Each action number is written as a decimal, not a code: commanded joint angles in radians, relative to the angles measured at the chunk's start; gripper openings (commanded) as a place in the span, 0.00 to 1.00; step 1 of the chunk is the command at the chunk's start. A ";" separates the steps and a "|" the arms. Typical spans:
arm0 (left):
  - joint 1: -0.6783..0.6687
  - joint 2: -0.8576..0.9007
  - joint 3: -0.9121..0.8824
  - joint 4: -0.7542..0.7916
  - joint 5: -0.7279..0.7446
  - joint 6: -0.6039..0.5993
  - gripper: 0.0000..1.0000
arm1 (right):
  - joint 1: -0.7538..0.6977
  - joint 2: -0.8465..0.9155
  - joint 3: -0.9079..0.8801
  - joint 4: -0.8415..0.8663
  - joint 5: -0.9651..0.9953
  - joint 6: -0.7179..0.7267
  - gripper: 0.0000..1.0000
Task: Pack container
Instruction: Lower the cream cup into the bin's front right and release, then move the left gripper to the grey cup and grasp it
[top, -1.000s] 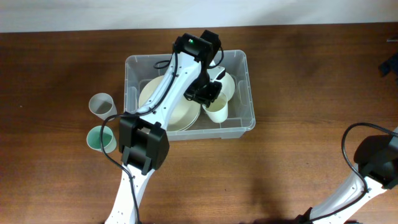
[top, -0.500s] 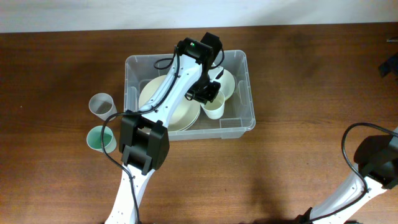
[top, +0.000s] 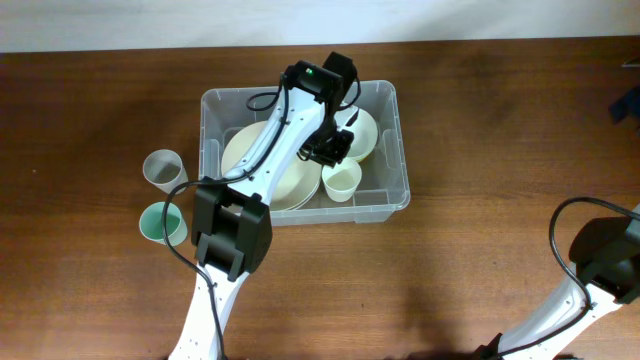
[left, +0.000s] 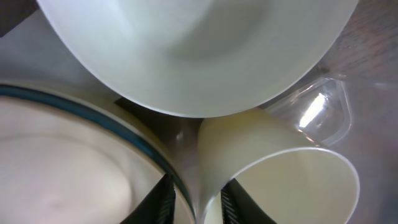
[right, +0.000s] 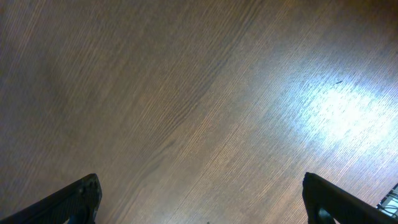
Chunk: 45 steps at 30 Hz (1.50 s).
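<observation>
The worktop (top: 500, 150) is dark brown wood with a fine grain that catches a bright glare under the right arm (top: 600, 265), and beyond the container's far side a pale strip (top: 100, 25) runs along its back edge. The container (top: 380, 208) sits mid-worktop, open side up, with its long axis running left to right in the overhead view and its short sides facing the two arms' sides. Inside it, a large cream plate (top: 295, 185) with a dark rim fills the left half, a white bowl (top: 366, 140) leans in the far right corner, and a cream cup (top: 341, 181) stands in the near right corner. Outside, just off the container's left end, stand a grey cup (top: 162, 168) and, nearer the robot, a green cup (top: 160, 222). The left arm (top: 285, 130) reaches over the near wall into the container. The left tool (left: 196, 204) is narrowly parted, its fingertips on either side of the cream cup's wall; whether they touch it I cannot tell. The right tool (right: 208, 202) hangs over bare worktop, well away from the container's right end, spread wide with nothing between its fingertips. A second ago the cream cup was tipped under the left tool with its mouth slanted; now it stands upright with a round mouth facing up, slightly nearer the container's front wall. The container, the plate and both outside cups lie as before.
</observation>
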 joint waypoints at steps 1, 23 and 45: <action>0.004 0.003 0.012 0.004 -0.007 0.002 0.30 | 0.001 -0.004 -0.005 -0.002 0.012 0.004 0.99; 0.351 -0.019 0.512 -0.249 -0.326 -0.238 0.62 | 0.001 -0.004 -0.005 -0.002 0.012 0.004 0.99; 0.762 -0.019 0.157 -0.218 -0.026 -0.092 0.63 | 0.001 -0.004 -0.005 -0.002 0.012 0.004 0.99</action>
